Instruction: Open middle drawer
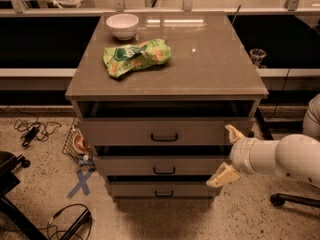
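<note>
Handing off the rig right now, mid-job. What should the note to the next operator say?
The claw is open and empty, by the right end of the middle drawer.
The middle drawer is the second of three, and its handle sits untouched at the centre of its front.
Done: the claw is near the drawer, with no grasp yet.
Left: move the claw to the handle, close on it, pull the drawer out.

Smooth plastic hand [227, 154] nr matt middle drawer [130, 165]; glossy bowl [122, 25]
</note>
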`<state>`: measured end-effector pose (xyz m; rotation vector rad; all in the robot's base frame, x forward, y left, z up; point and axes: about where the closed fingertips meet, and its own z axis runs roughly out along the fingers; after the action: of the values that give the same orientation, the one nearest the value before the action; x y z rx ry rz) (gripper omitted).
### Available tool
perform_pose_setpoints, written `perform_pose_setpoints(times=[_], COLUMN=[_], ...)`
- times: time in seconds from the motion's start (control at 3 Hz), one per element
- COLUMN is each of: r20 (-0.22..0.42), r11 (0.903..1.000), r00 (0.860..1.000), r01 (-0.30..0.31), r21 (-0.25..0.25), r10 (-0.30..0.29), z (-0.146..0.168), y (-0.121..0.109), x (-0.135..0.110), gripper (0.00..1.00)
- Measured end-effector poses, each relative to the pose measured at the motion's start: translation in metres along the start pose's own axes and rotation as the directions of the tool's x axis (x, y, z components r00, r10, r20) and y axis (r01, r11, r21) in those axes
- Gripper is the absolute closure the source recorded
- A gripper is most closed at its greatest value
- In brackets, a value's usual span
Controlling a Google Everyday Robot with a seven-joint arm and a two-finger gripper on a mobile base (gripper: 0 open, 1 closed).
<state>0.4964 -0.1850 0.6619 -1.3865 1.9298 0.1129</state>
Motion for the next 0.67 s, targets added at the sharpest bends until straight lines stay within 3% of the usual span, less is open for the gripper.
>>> perform_pose_setpoints(times=[0.33, 0.67], r20=[0.033, 0.0], r11=[0.9976, 0.9985], r00=[0.999, 1.0], r01=[-0.009, 0.002], r21=[0.069, 0.054], r10=[0.006, -0.002], z=[0.01, 0.02], y=[-0.016, -0.01], x=[-0.002, 0.002], gripper=[0.0, 0.0])
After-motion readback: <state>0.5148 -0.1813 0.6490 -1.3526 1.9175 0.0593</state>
